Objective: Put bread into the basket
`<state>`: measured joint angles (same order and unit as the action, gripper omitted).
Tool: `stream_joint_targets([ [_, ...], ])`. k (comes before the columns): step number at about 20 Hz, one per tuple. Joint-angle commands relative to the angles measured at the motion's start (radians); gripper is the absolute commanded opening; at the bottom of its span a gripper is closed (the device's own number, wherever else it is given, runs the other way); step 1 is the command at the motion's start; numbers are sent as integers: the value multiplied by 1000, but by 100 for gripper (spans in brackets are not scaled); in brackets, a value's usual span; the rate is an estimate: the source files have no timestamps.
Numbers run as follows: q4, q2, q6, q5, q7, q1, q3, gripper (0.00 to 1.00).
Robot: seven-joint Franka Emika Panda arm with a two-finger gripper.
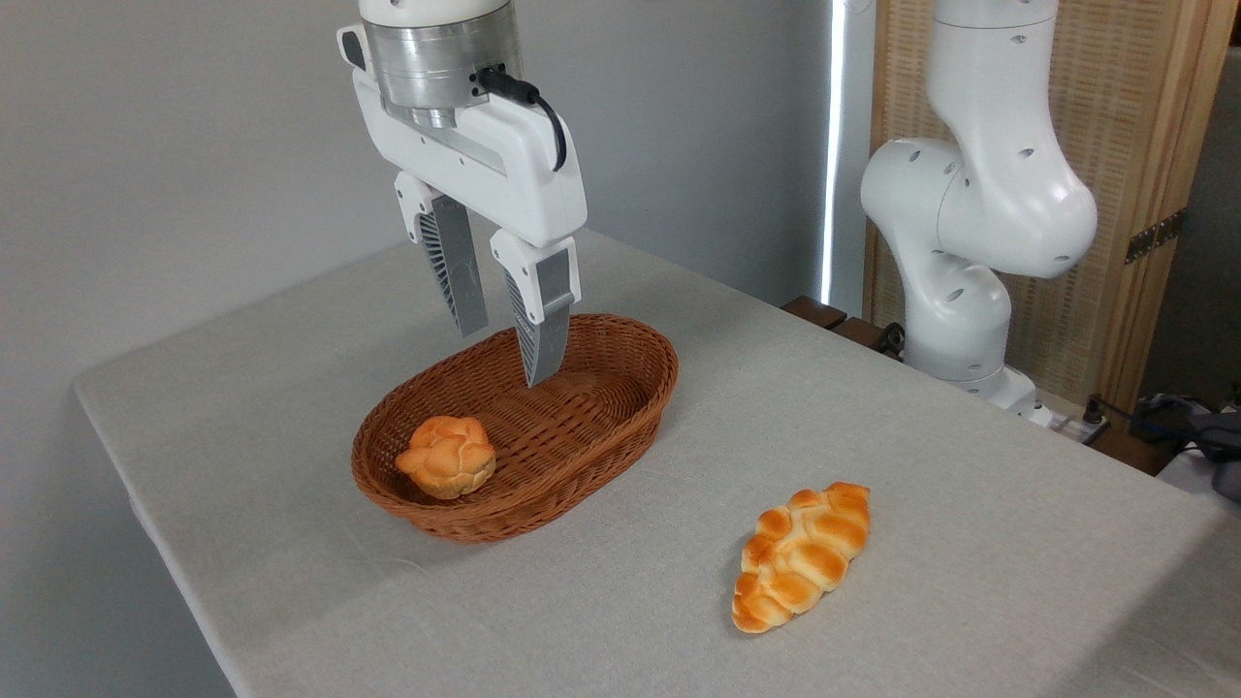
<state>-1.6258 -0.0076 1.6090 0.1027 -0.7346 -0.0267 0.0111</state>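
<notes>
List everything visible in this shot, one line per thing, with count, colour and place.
Oval woven wicker basket: one, reddish-brown, centre of the table.
Small round knotted bun: one, golden-orange, inside the basket at its near left end.
Elongated braided loaf: one, golden-orange with pale seams, on the cloth to the right of the basket, apart from it.
Cloth-covered table: one, light grey, fills the foreground.
Wooden slatted screen: one, tan, back right.
Robot arm: one, white, back right.
Tool: one, white with grey fingers, open and empty above the basket's far end.

Cut off at twelve o'clock: white robot arm (979,194) and wrist above gripper (504,359). Hidden behind near rim of reddish-brown oval wicker basket (582,456): underside of small round knotted bun (446,458).
</notes>
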Motion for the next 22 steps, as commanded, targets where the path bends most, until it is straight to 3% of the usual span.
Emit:
stream_joint_targets([
  [1, 12, 0, -12, 8, 10, -2, 7, 100],
  [14, 7, 0, -11, 6, -5, 2, 10, 100],
  [17, 0, -6, -12, 3, -6, 2, 55, 100],
  [22, -129, -104, 12, -52, -6, 2, 95, 100],
])
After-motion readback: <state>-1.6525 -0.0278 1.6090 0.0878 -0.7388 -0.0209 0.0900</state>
